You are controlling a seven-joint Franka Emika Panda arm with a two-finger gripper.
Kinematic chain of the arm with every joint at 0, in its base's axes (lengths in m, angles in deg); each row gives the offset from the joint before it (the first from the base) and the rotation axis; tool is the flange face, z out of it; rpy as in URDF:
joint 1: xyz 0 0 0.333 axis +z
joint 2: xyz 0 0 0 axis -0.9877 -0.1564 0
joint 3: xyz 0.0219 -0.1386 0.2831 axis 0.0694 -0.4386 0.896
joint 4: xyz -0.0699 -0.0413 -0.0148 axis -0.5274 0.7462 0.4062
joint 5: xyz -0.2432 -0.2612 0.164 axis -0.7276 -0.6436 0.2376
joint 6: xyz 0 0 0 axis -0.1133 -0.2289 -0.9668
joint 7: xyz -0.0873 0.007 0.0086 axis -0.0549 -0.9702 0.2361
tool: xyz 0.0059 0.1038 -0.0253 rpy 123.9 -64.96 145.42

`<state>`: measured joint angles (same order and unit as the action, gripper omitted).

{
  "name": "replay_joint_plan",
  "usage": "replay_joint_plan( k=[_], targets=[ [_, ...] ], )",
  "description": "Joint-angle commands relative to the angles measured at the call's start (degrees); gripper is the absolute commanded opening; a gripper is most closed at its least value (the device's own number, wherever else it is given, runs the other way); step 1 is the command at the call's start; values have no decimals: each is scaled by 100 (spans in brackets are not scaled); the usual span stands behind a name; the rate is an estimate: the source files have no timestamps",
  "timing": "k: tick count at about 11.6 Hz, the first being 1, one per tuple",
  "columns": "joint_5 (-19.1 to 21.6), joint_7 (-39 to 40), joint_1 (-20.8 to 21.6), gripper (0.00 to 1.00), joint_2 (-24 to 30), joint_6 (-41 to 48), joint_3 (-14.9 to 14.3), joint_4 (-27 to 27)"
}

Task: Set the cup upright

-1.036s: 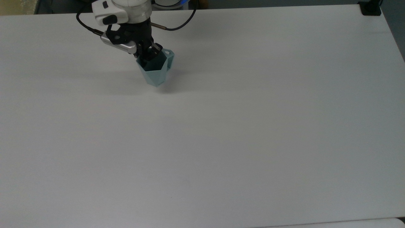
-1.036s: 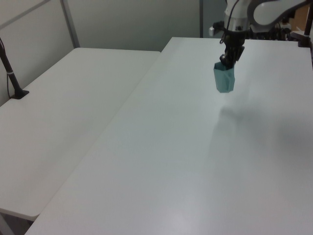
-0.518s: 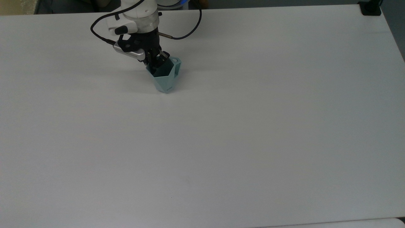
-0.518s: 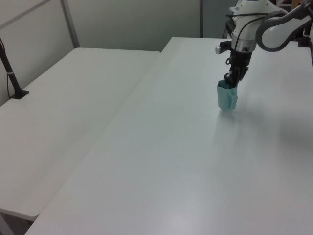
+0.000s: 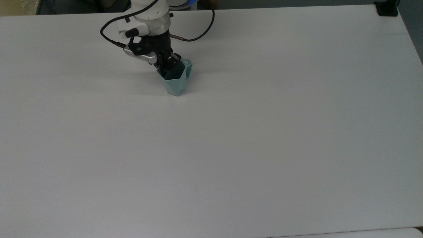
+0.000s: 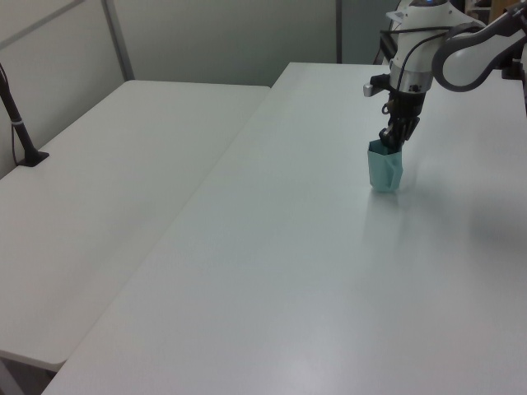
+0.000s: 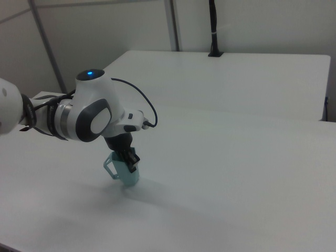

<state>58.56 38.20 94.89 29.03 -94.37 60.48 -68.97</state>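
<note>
The pale teal cup (image 5: 175,81) stands mouth-up on the white table (image 5: 251,132), near the top view's upper left. Its small handle (image 5: 188,65) points back toward the arm's base. My gripper (image 5: 168,65) reaches down onto the cup's rim, one finger inside the mouth and one outside, shut on the rim wall. In the left view the cup (image 6: 384,169) rests on the table with the gripper (image 6: 389,141) pinching its upper edge. The right view has the cup (image 7: 127,174) under the gripper (image 7: 129,161), with the handle (image 7: 109,167) at the right view's left.
A second white table (image 6: 90,214) adjoins on the left view's left, with a black clamp post (image 6: 23,132) on it. Another black mount (image 5: 386,9) sits at the top view's upper right corner. A black cable (image 5: 195,31) loops from the wrist.
The gripper carried the cup down and toward the top view's right. The cup, a second ago held above the table, now rests on it with its base down.
</note>
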Motion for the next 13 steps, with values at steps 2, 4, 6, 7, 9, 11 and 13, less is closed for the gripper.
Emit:
replay_joint_plan(
  k=[2, 4, 6, 7, 9, 11, 13],
  targets=[
    [198, 69, 97, 0, 77, -138, -57, -129],
    [198, 77, 106, 6, 85, -76, -57, -111],
    [198, 95, 123, 9, 77, -50, -57, -111],
    [198, 86, 184, 16, 85, -49, -57, -102],
    [198, 104, 194, 46, 94, 160, -57, -41],
    [110, 192, 237, 100, 164, 608, -57, 152],
    [101, 235, 246, 100, 269, 1186, -57, 721]
  ],
)
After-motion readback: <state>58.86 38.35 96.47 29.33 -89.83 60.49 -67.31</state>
